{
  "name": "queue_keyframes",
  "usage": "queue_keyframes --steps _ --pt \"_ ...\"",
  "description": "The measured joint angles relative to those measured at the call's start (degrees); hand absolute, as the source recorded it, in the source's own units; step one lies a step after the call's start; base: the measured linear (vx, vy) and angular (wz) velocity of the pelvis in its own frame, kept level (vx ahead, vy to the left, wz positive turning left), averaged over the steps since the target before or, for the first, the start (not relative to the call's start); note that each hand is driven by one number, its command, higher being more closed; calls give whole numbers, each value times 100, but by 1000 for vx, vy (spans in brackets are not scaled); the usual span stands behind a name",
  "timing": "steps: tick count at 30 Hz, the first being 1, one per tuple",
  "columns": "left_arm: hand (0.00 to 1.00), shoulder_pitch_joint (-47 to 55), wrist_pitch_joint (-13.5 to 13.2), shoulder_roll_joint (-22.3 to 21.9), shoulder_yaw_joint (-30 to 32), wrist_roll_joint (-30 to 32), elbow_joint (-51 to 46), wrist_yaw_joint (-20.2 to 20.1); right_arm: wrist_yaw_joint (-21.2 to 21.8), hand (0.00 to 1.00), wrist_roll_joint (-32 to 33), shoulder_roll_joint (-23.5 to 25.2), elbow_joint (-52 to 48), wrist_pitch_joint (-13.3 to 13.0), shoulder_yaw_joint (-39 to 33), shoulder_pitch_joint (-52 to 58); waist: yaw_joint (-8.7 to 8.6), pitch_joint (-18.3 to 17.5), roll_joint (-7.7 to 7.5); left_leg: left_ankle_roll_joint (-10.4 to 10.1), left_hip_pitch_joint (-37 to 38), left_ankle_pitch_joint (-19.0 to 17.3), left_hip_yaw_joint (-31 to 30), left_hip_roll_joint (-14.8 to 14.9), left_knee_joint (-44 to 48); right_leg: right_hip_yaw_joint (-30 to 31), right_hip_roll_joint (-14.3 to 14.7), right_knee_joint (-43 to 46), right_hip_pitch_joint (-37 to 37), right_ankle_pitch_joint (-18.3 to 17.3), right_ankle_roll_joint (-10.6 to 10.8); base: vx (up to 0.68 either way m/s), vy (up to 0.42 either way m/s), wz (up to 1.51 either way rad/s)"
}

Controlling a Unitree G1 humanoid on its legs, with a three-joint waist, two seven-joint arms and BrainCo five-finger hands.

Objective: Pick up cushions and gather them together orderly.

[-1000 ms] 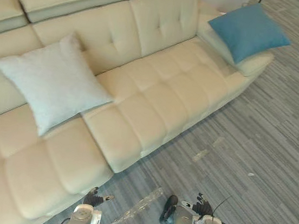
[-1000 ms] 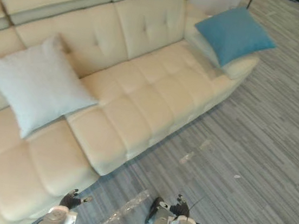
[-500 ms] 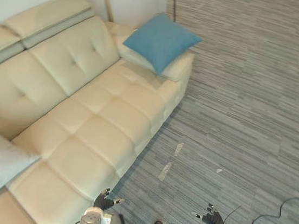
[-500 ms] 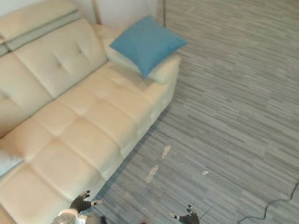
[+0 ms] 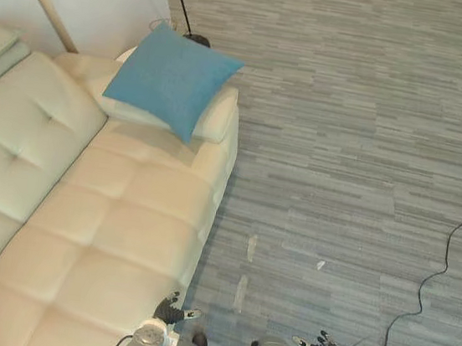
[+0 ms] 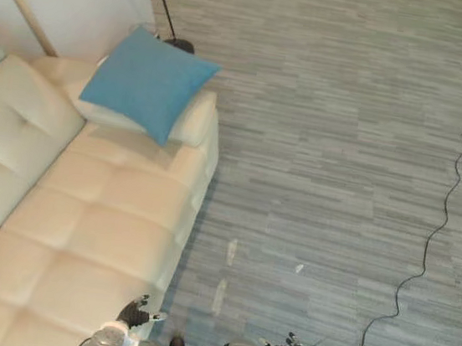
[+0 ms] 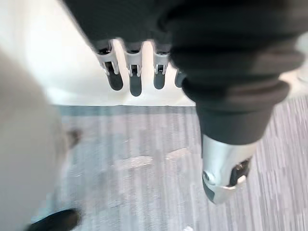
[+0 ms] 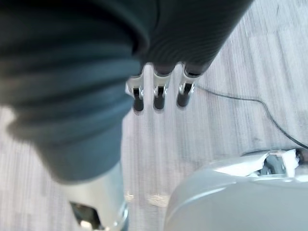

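Silver fingers (image 7: 134,72) with dark tips, silver thumb (image 7: 224,166), black ribbed wrist cover (image 7: 231,72)

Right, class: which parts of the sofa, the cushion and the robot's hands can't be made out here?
1. Sofa: its left end, cut off by the eye views' left edge.
2. Armrest top, eye views: covered by the blue cushion.
3. Left hand and right hand palms, wrist views: hidden behind their dark covers.
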Motion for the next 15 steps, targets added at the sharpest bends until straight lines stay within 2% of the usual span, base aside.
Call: queue_keyframes --steps 2,3,4,5,6,7,8,9,10,11,13,15 --pt "0 -68 -1 29 1 2 1 3 -3 0 -23 -57 -17 -11 -1 -108 -33 46 82 -7 222 -1 -22 136 -183 -90 46 -1060 -360 523 30 470 -117 19" --pt "0 -87 -5 55 -1 4 1 4 -4 0 -26 -51 -21 -11 0 -72 -62 26 29 -187 326 -68 -54 137 -155 32 72 -1970 -396 1210 41 534 -206 46" --pt "0 -55 -5 52 15 5 29 9 -7 0 -30 -52 -13 -11 -5 58 -92 -3 -25 -540 488 -277 -120 119 -86 221 74 -2239 -354 2286 -164 554 -231 44" --pt "0 -64 -4 -13 59 6 93 11 -8 0 -24 -115 5 -8 -16 74 -105 4 80 -655 562 -357 -165 213 -16 229 114 -1959 -391 2124 -310 565 -238 25" --pt "0 5 -10 -97 69 6 122 6 -26 0 -21 -150 -2 -11 -76 43 -67 -88 176 -822 394 -267 -164 308 460 247 101 -1475 -526 1725 -383 534 -249 6" --pt "0 13 -9 -144 73 4 126 8 -18 0 -19 -180 -2 -11 -100 31 -110 -77 153 -968 135 -131 -214 347 1153 234 40 -1280 -505 1489 -422 632 -314 11" --pt "0 31 -6 -209 96 5 138 5 -14 0 -19 -195 1 -7 -116 47 -140 -45 192 -1033 -326 268 -283 512 2354 142 15 -1254 -245 1226 -500 510 -283 20" --pt "0 43 -6 -230 134 4 139 1 -15 0 -16 -189 6 -3 -116 63 -147 -30 189 -1070 -536 519 -287 617 2890 98 16 -1296 -88 1144 -538 497 -267 20" --pt "0 81 -7 -259 186 4 136 -5 -37 0 38 -159 6 1 -121 153 -137 16 166 -957 -933 486 -124 973 4153 4 115 -1490 447 1000 -614 460 -232 2" --pt "0 111 -8 -251 188 4 127 -6 -62 0 88 -145 7 -7 -122 190 -107 52 89 -753 -1124 348 136 1156 4756 -14 154 -1722 923 934 -645 451 -222 -6" --pt "0 80 -19 -267 188 -7 79 -7 -93 0 215 -155 -11 -27 -155 186 -72 53 8 -656 -1610 178 465 1174 4781 -19 147 -2199 1487 894 -631 430 -158 -11" --pt "0 32 -18 -294 233 -17 55 -5 -114 0 245 -145 -15 -49 -358 159 -28 65 6 -619 -2018 96 626 1084 4074 -31 151 -2481 1736 899 -622 309 -47 -4"
